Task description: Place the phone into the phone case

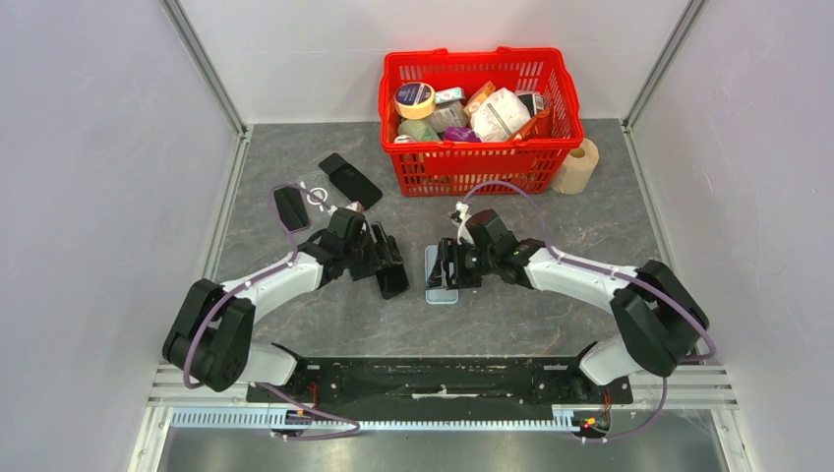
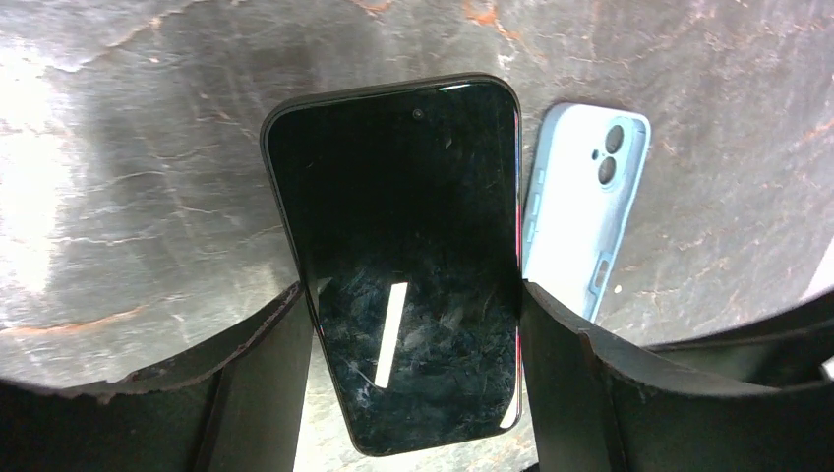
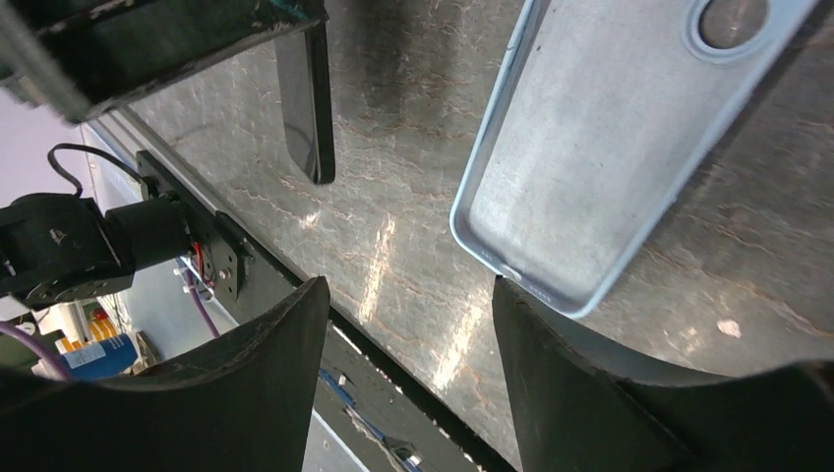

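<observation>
The left end effector [image 2: 411, 295] was clamped on the black phone [image 2: 393, 197]. Its two dark fingers [image 2: 261, 379] pressed against the phone's long edges, with the glossy screen facing the wrist camera and the front camera dot at the far end. From the right wrist view the phone hung above the grey marbled desk [image 1: 551, 226], tilted with one end lower.

The light blue phone case [image 3: 610, 147] lay flat on the desk just beside the phone, on its right, and the two did not touch. The round camera cutout sat at the case's far end.

The right end effector [image 3: 408, 290] hovered low over the case with its fingers apart and bare desk showing between them. One corner of the case reached close to the right-hand finger [image 3: 580, 393] — whether it touched, I could not tell.

At the back of the desk stood a red basket [image 1: 472, 56] full of packets, with a beige roll [image 1: 578, 165] just beside its right end. Left of the basket lay two more dark phones [image 1: 349, 180] and a clear case [image 1: 315, 189].
</observation>
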Action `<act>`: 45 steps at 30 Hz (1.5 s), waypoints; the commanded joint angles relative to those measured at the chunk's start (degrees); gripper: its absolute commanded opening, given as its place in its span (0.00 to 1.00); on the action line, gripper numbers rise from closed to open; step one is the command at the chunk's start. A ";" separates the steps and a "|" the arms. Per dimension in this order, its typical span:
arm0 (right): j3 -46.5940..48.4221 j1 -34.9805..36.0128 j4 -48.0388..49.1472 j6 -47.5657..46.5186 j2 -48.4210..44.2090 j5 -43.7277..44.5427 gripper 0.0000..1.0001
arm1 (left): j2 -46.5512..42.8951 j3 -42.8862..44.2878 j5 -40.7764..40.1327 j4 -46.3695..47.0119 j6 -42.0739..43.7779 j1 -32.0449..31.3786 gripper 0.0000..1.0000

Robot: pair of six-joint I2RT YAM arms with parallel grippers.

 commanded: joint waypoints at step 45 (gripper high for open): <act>-1.70 4.57 17.91 13.56 4.09 8.84 0.00 | -3.74 4.17 3.90 7.25 -4.75 -8.45 0.88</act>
